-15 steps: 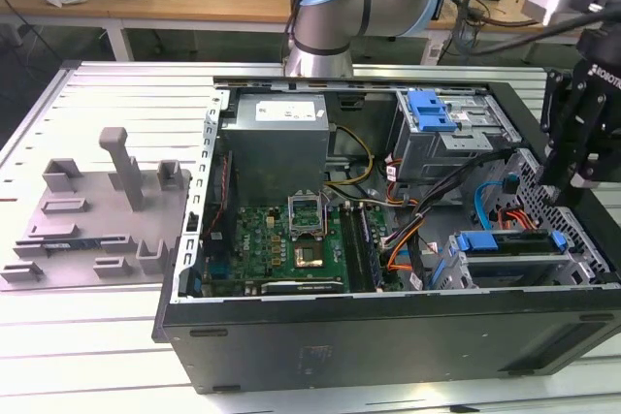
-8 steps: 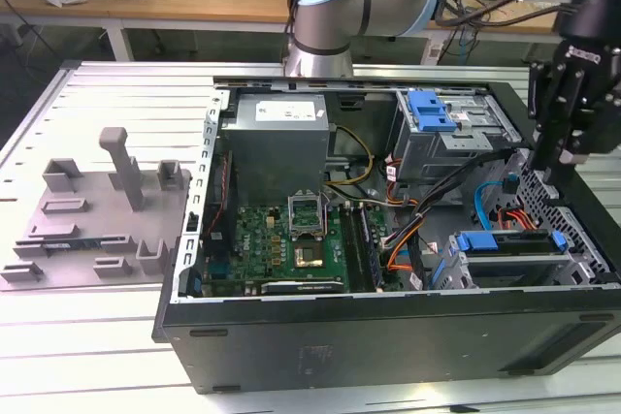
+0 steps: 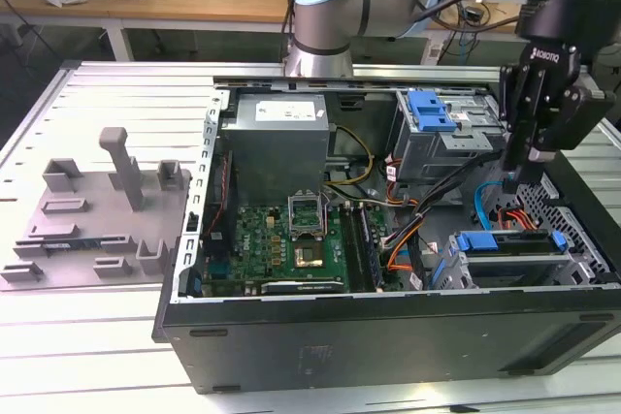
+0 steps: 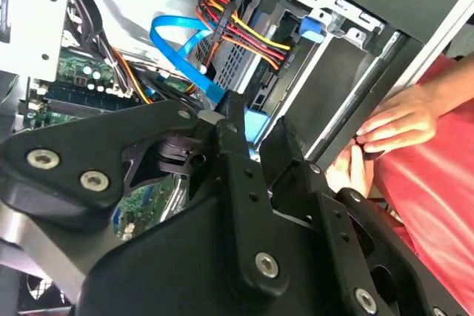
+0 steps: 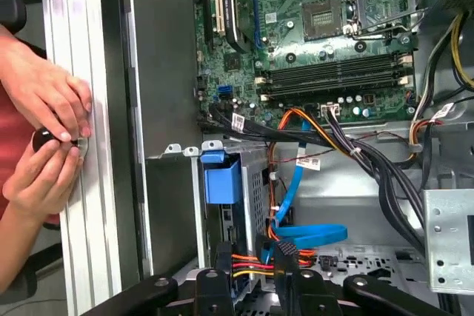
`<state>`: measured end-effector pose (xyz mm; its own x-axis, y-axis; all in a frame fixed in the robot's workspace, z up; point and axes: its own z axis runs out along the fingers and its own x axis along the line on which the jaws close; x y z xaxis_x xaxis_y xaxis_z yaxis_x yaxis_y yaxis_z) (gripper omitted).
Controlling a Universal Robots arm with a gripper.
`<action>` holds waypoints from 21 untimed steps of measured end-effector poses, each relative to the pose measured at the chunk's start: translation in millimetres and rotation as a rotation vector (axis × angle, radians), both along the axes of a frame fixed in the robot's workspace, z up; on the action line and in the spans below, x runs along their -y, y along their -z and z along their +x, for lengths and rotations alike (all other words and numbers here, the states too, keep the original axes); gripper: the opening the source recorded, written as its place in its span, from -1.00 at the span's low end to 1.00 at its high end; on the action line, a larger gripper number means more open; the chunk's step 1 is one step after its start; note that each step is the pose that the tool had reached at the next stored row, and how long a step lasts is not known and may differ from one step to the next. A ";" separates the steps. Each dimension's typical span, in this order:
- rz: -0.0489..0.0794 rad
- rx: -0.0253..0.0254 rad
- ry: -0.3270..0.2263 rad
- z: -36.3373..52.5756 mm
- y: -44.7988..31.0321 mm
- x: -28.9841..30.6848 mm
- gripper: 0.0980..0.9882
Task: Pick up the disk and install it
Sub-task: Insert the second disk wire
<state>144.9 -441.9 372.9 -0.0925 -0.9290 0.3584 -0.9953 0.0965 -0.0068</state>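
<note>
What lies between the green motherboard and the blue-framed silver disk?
In the exterior view, black and orange cables separate the green motherboard from the blue-framed silver disk.

the disk [image 3: 511, 261] sits edge-up in the lower drive bay at the corner of the open case on the exterior view's right, its blue carrier bracket running along the top edge. in the first wrist view its blue bracket tab [image 5: 222, 180] protrudes from the metal cage.

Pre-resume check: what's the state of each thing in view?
computer case: lying flat, side open
disk: in the drive cage, not held
gripper: above the cage, jaws open, empty
CPU socket: no cooler fitted
person's hands: gripping a dark knob at the table edge
</note>
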 end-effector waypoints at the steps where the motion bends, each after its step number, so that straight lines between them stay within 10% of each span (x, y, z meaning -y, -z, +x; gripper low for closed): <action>1: -0.001 -0.0004 0.005 0.0 1.4 -0.3 -0.40; 8: -0.041 -0.0129 0.022 1.2 10.1 -12.5 -0.40; 21: -0.067 -0.0153 0.035 5.2 18.7 -17.3 -0.40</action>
<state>150.1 -424.6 354.2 -0.1182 -0.8993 0.4210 -0.9914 0.1307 0.0009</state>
